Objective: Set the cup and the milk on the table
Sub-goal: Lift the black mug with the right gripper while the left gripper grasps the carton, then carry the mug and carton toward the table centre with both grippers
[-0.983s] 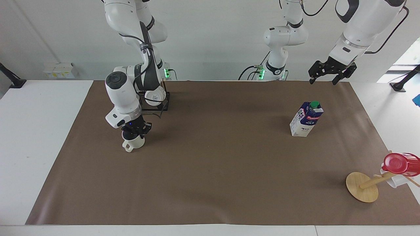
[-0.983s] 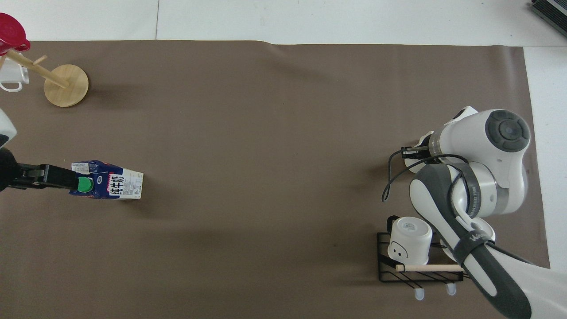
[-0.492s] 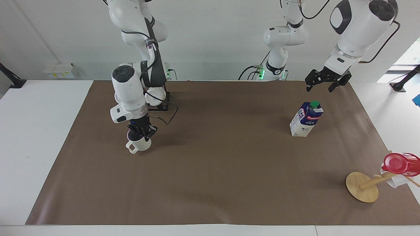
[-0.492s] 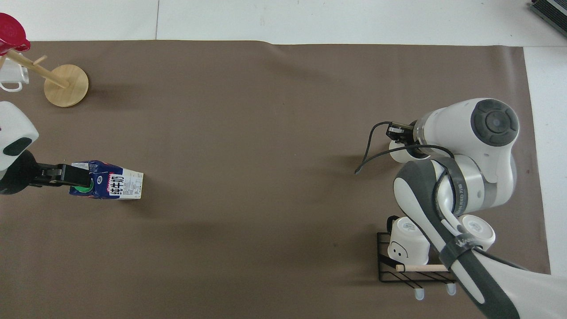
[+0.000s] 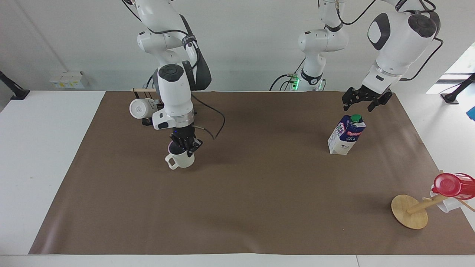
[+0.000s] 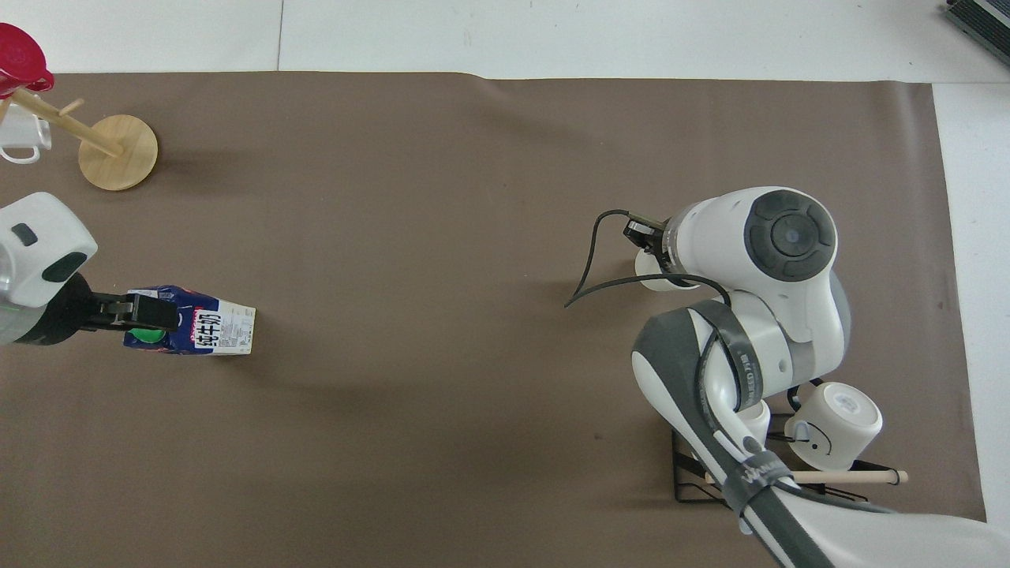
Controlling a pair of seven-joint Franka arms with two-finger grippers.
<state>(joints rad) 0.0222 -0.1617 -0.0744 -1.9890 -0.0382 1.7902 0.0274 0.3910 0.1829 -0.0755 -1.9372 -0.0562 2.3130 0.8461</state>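
Right gripper [image 5: 185, 145]: clenched on the rim of the cup [image 5: 180, 158], pointing down from above; fingertips pinch the wall farthest from the robots.
Cup: upright, cream-white, dark inside, handle turned away from the robots and toward the right arm's end; in the overhead view only a sliver of it shows under the right arm's wrist. Cannot tell whether its base touches the brown sheet [image 5: 259, 193] or hangs just above it.
Left gripper [image 5: 365, 101]: released, jaws spread, in the air over the sheet just above the milk [image 5: 346, 134], apart from the carton.
Milk: stands upright on the sheet toward the left arm's end, green cap on top, nothing gripping it.
Table [image 5: 41, 148]: white top, the brown sheet covers most of it.
Black wire rack [image 6: 742, 477]: near the right arm's base, with a wooden bar; a white mug [image 6: 835, 424] hangs on it, mostly in plain view beside the right arm's links.
Wooden mug tree [image 5: 410, 211]: at the left arm's end, farther from the robots than the milk, well apart from it; round base, tilted post.
Red cup [image 5: 451, 184]: on the tree's upper peg.
Second white mug [image 6: 20, 138]: hangs under the red cup.
Obstruction: open sheet lies between cup and milk.
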